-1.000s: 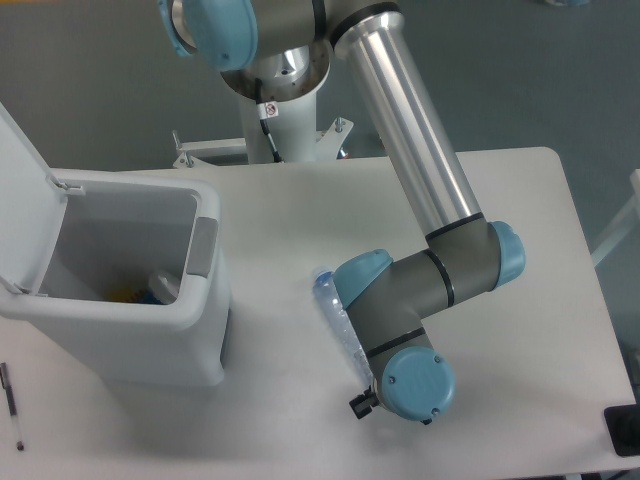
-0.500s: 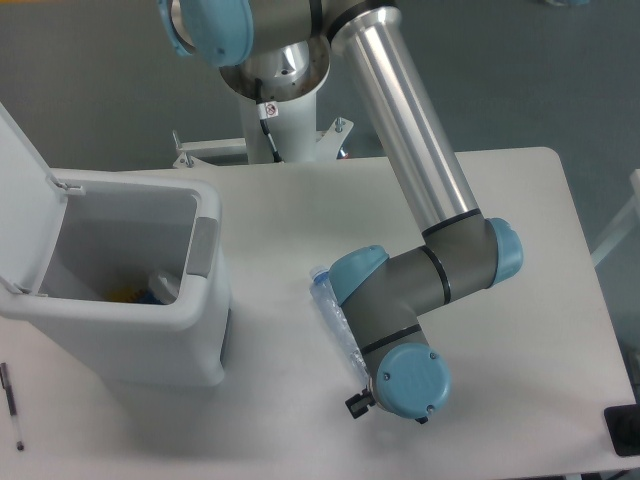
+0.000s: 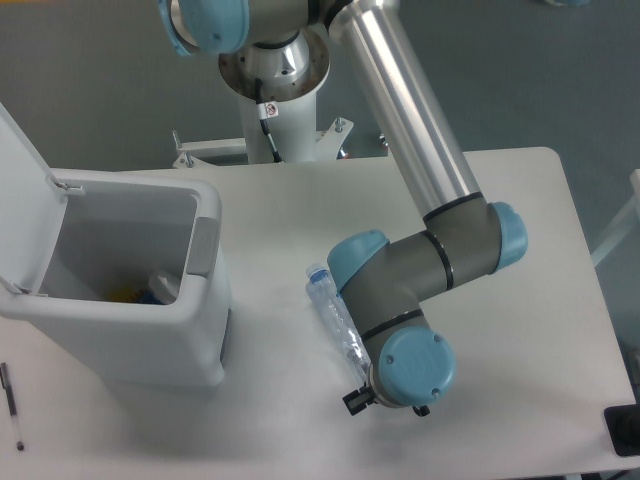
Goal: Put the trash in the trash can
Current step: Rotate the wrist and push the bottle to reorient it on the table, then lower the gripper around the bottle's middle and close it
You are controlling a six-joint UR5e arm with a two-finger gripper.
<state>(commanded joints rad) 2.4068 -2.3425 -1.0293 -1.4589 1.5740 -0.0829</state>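
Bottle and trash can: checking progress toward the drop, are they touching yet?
Apart. The camera view shows a strip of bare table between the clear plastic bottle and the white trash can.

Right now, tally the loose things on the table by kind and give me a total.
Plastic bottle: 1
Trash can: 1
Black pen: 1
Total: 3
The bottle lies under the arm's wrist; the jaws are hidden, so I cannot tell if they grip it.

A pale grey rounded table (image 3: 300,215) carries a large white plastic bin (image 3: 150,345) and a thin black pen (image 3: 11,404).
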